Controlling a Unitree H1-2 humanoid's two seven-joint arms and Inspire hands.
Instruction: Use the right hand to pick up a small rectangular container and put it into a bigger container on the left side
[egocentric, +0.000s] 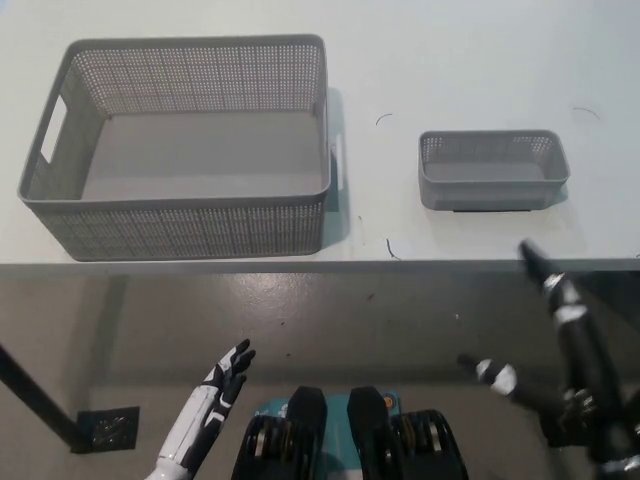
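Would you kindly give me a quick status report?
Right hand open, below table edge. Left hand open, resting low. Small basket untouched, right of big basket. Nothing in the way.

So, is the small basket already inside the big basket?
No. The small basket stands on the table to the right of the big basket, apart from it.

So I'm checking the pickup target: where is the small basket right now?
In the head view the small basket sits on the white table, right of the big basket and apart from it, beyond the open right hand.
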